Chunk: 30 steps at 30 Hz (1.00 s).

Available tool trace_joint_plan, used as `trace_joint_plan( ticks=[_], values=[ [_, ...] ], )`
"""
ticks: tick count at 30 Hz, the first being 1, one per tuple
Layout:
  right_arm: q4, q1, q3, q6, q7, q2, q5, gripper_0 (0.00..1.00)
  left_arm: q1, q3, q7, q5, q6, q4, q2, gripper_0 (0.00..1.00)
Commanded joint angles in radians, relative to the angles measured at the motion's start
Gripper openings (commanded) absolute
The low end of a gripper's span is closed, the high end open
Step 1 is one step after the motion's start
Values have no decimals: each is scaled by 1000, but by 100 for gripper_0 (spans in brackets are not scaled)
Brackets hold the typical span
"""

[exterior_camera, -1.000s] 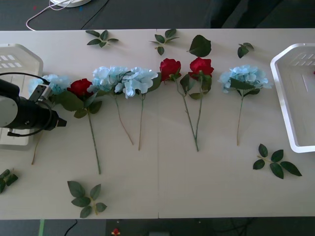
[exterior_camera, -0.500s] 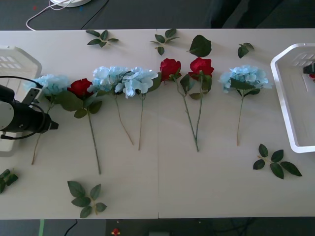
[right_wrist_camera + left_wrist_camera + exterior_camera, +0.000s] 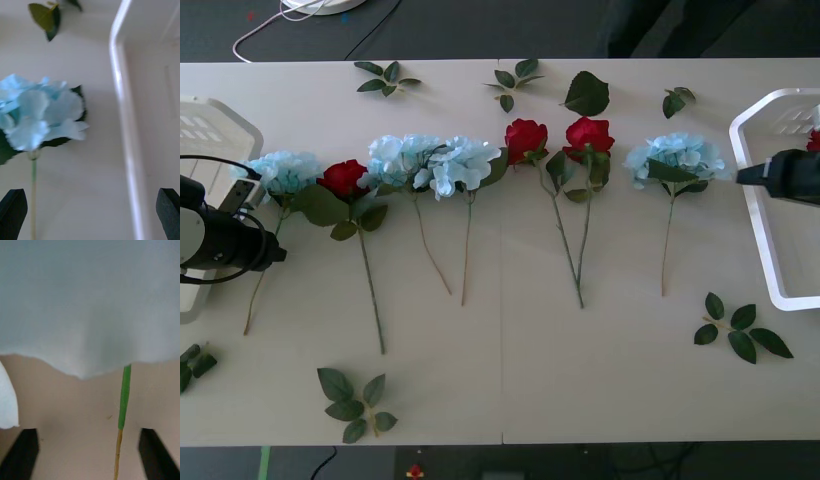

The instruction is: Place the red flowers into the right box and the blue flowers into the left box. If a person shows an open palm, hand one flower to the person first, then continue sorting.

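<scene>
Pale-blue and red, the blue flowers (image 3: 460, 163) and red flowers (image 3: 526, 137) lie in a row on the tabletop (image 3: 500, 370). The left gripper (image 3: 278, 255) straddles a stem with jaws wide; the right gripper (image 3: 742, 176), jaws wide, hovers at the right box (image 3: 748, 180) rim.

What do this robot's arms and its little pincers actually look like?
The left arm is a round black barrel with a white shell behind it, a thin black cable looping over it and a small grey block near its tip. The right arm's end is black and boxy. Each gripper has two flat black fingers, blunt-ended like those of the left.
</scene>
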Motion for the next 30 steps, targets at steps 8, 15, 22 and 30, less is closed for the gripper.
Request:
trace_joint_plan(
  ticks=[8, 15, 22, 30],
  values=[
    [-10, -61, 22, 64, -119, 176, 194, 100, 48, -6, -55, -11, -69, -63, -3, 39],
    [4, -136, 135, 82, -319, 262, 414, 100, 60, -6, -55, -25, -80, -70, -6, 28],
    [119, -252, 259, 69, -464, 371, 554, 100, 73, -6, -55, -37, -90, -70, -6, 27],
    [303, -350, 354, 10, -529, 458, 632, 100, 80, -6, -55, -52, -104, -64, -17, 1]
  ],
)
